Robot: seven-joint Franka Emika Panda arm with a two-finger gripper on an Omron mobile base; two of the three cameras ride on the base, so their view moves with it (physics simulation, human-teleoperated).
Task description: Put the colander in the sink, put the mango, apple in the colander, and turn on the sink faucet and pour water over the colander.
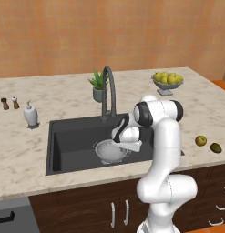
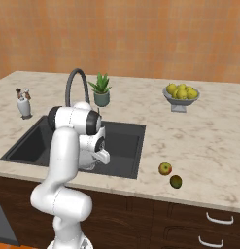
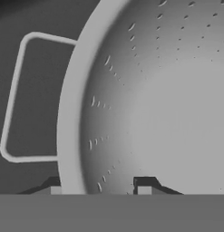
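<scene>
Hand view looks straight down at the colander [image 3: 149, 104], its perforated white-silver bowl and broad rim close under the camera, with one thin wire side handle looping out over the dark floor of the sink [image 3: 36, 95]. The gripper [image 3: 99, 189] straddles that rim: one dark finger tip sits outside the bowl and the other inside it, so the jaws stand well open, not closed on the colander's rim. From the left base view the colander [image 1: 110, 151] rests inside the sink [image 1: 70, 141], toward the basin's right half and near its front wall, with the white arm bent down over it and the hand touching the bowl's right edge. The sink faucet [image 1: 109, 91] rises at the back edge of the sink, its arched spout curving above the basin behind the colander; no stream is seen at the spout. Right of the sink, well apart from it on the marble counter [image 1: 63, 102], the apple [image 1: 201, 140] lies just beside the mango [image 1: 216, 147], the mango being the farther of the two from the basin. In the right base view the same pair sits near the counter's front edge, apple [image 2: 164, 168] nearer the sink [image 2: 124, 146] and mango [image 2: 176, 182] just beyond it. A potted plant [image 1: 99, 86] stands just behind the sink beside the faucet, a fruit bowl [image 1: 167, 82] stands farther back and right, and a soap dispenser [image 1: 31, 114] stands left of the sink.
</scene>
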